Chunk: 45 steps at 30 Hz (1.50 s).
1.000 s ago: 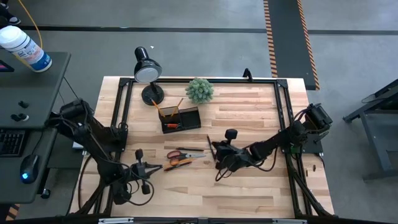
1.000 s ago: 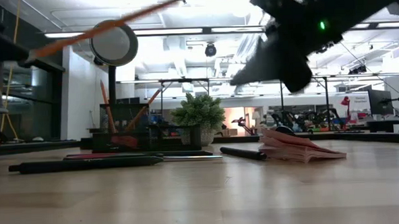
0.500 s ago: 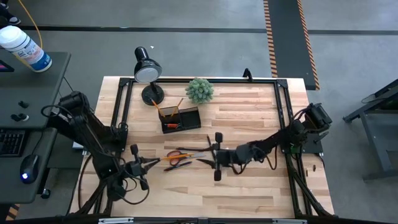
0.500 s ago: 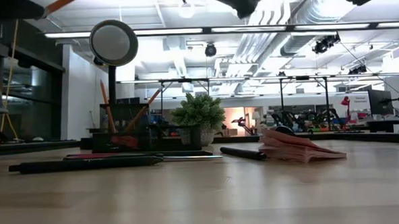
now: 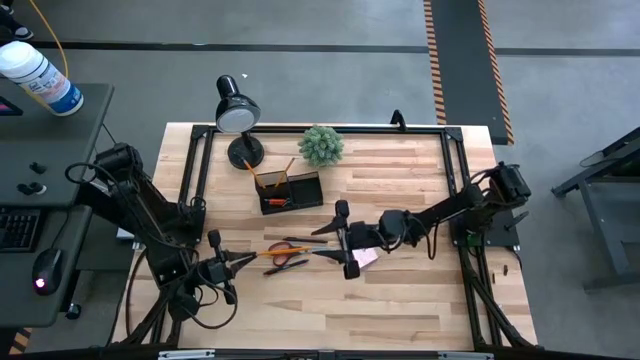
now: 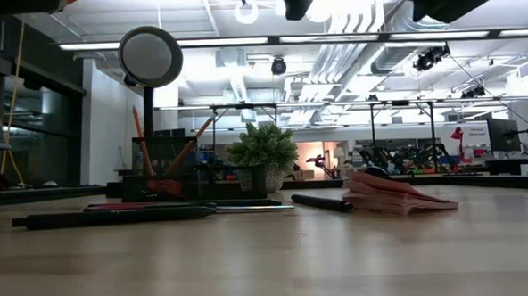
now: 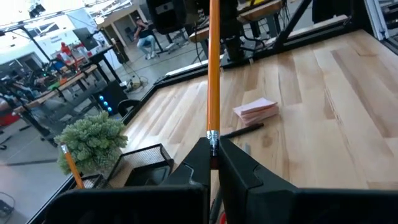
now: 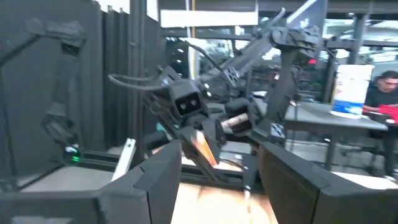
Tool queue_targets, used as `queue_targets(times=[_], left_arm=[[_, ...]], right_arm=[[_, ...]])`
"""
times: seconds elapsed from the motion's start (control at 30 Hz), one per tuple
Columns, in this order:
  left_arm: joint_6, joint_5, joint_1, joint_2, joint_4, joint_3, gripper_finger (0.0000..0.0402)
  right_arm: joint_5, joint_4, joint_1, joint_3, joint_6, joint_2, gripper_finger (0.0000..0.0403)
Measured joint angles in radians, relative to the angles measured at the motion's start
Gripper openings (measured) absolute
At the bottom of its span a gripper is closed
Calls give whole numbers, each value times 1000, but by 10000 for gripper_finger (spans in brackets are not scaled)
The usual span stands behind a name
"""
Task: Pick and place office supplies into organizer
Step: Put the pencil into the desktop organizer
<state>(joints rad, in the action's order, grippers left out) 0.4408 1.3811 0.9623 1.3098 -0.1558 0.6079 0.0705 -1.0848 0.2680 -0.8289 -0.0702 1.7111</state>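
My left gripper (image 5: 226, 264) (image 7: 212, 163) hovers over the near left of the table, shut on an orange pencil (image 5: 268, 254). Below the pencil lie orange-handled scissors (image 5: 286, 262) and a black pen (image 5: 296, 241) (image 6: 115, 217). My right gripper (image 5: 344, 240) (image 8: 217, 186) stands open above the table's middle, fingers level and pointing left, with nothing between them. The pale pink notepad (image 5: 363, 257) (image 6: 396, 196) lies flat on the table just beneath it. The black organizer (image 5: 291, 190) (image 6: 158, 175) stands farther back with pencils upright in it. My left gripper pinches the pencil between its two fingers at the eraser end, by the metal band (image 7: 212, 136). The fingers come level from the table's left. The pencil runs straight on beyond the fingertips toward the table's right, lifted clear of the table.
A black desk lamp (image 5: 236, 112) and a green potted plant (image 5: 321, 145) stand at the far edge beside the organizer. A second dark pen (image 6: 320, 202) lies next to the notepad. Bare wood lies to the near and right side (image 5: 420, 310).
My right gripper has opened wide, risen from low over the notepad and tipped up from pointing down to about level, shifting toward the table's left. The notepad stays flat where it was. My left gripper has risen a little with the pencil and rolled.
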Motion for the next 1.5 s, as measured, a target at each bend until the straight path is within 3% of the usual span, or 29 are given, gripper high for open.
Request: queue_targets(times=[0.2,0.4,0.9,1.23,1.5], left_arm=[[0,4,0,0,0,0,0],[-6,16,0,0,0,0,0],[-18,15,0,0,6,0,0],[-18,14,1,1,6,0,0],[-26,14,1,1,5,0,1]], right_arm=[[-79,69,-2,-65,0,0,184],[-79,207,3,-127,-8,2,168],[-67,207,2,-128,-8,4,116],[-52,215,-1,-128,-32,4,19],[-52,220,-1,-128,-68,4,15]])
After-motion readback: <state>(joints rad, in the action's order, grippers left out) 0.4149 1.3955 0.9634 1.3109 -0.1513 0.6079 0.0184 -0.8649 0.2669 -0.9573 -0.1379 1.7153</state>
